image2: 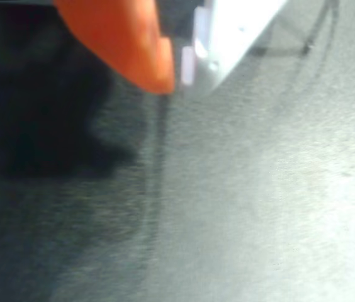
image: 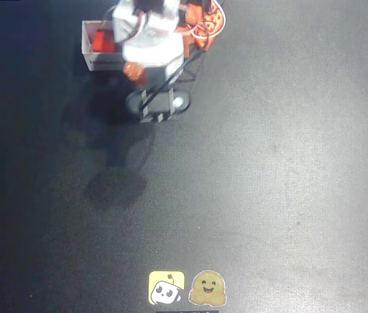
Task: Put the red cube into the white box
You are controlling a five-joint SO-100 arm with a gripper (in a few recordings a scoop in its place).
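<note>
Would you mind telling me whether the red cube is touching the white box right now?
Touching, as far as shown: in the overhead view the red cube sits inside the white box, against its left wall, with the arm covering the rest.

Arm hides the right part of the white box (image: 91,40)

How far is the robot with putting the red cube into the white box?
Done, it seems: in the overhead view the red cube lies inside the white box, partly hidden under the arm. In hand: nothing visible; the wrist view shows an orange finger above the dark table, but not whether the gripper is open. Left: probably only moving the arm away.
</note>
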